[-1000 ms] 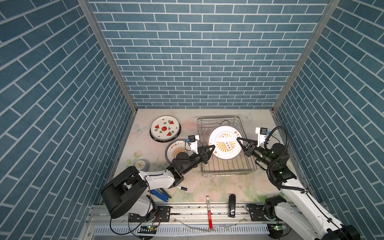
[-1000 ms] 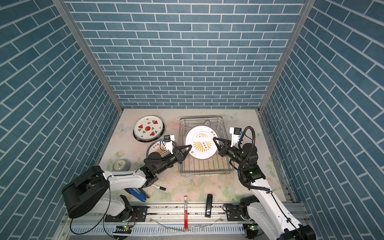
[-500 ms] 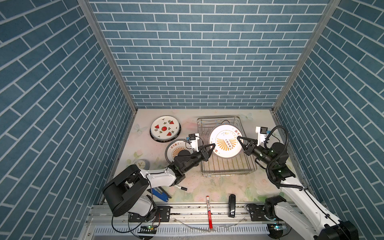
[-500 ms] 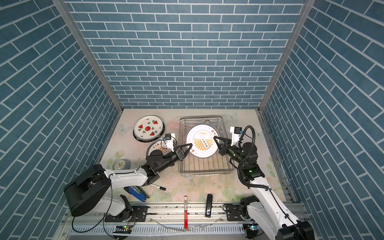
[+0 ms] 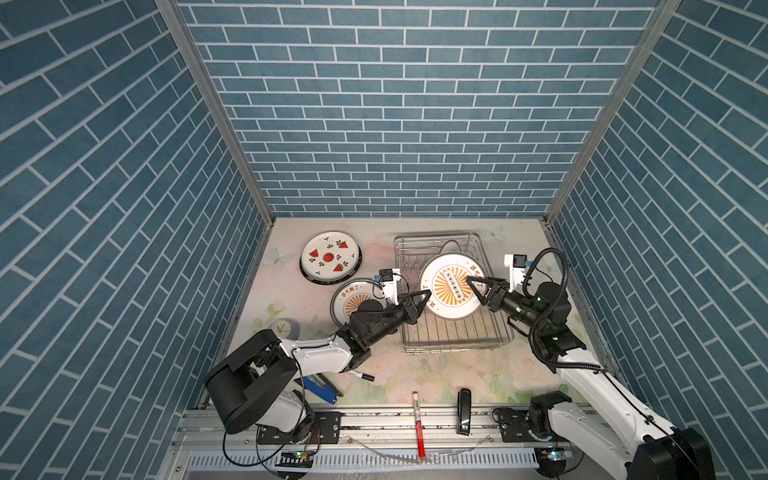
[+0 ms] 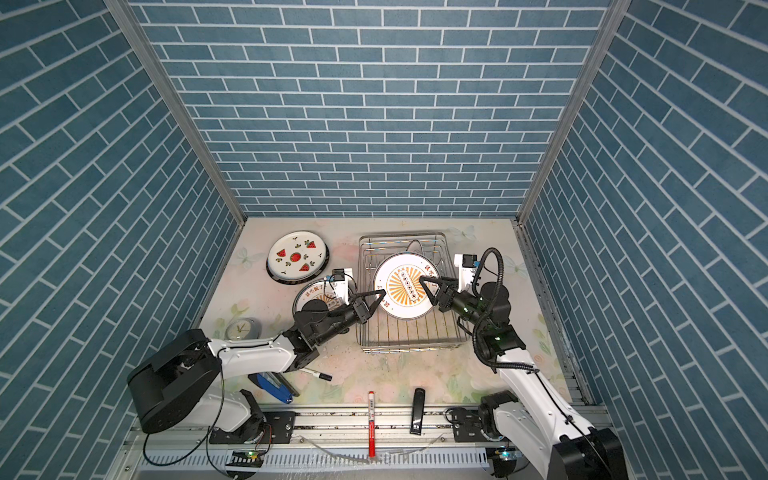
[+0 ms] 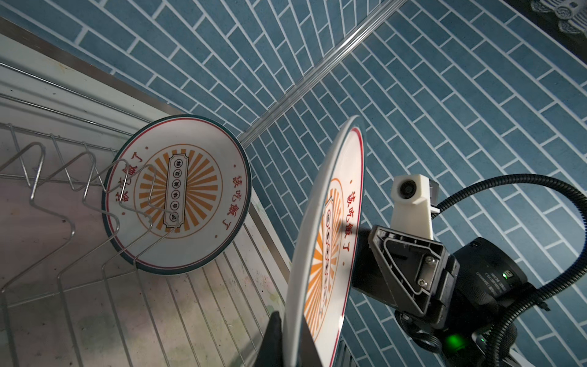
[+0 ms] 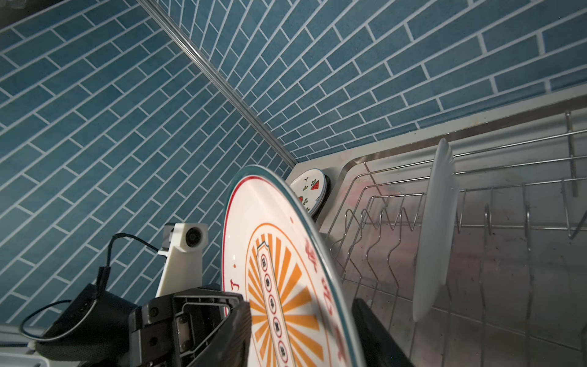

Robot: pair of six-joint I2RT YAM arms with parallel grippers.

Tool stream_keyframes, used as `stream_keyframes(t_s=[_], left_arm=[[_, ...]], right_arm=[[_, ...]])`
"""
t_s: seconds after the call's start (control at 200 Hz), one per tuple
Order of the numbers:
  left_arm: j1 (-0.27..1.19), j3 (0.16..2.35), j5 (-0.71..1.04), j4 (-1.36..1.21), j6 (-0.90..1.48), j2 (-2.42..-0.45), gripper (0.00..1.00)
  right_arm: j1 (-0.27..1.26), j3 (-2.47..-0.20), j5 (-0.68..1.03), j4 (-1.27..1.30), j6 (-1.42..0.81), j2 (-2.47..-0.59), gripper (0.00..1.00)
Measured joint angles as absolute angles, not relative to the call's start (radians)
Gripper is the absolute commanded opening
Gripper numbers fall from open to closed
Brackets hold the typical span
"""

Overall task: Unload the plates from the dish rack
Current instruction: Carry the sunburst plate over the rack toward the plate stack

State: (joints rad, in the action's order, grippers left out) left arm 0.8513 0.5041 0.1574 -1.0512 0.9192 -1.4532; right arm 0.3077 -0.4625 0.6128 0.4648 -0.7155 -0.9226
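The white orange-sunburst plate (image 5: pixel 451 286) is clamped by the left fingers (image 7: pixel 272 343). The right fingers (image 8: pixel 235 330) are spread wide. The rear plate (image 7: pixel 178 197) is mostly hidden in both top views.

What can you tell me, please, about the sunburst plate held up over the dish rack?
It is a round, glossy white sunburst plate, ceramic by its look: an orange sunburst round a strip of small circles, red characters, a thin red ring, a dark teal rim. It hangs tilted, printed face upward, over the dish rack. The left gripper is shut on its left edge; the right gripper has its jaws open about its right edge.
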Motion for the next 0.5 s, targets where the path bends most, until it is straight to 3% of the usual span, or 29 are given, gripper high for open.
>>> stream_keyframes(t_s=[0.05, 0.19, 0.23, 0.5], left_arm=[[0.851, 0.504, 0.159, -1.051, 0.920, -1.453, 0.00], [0.847, 0.502, 0.159, -1.052, 0.924, -1.454, 0.00], [0.845, 0.498, 0.159, -1.053, 0.926, -1.454, 0.00], [0.836, 0.471, 0.144, -1.043, 0.931, -1.452, 0.00]], right_arm=[[0.308, -0.463, 0.617, 0.464, -0.712, -0.935, 0.90], [0.312, -0.463, 0.617, 0.463, -0.721, -0.950, 0.93], [0.313, -0.463, 0.613, 0.461, -0.721, -0.950, 0.99], [0.318, -0.464, 0.571, 0.426, -0.714, -0.915, 0.99]])
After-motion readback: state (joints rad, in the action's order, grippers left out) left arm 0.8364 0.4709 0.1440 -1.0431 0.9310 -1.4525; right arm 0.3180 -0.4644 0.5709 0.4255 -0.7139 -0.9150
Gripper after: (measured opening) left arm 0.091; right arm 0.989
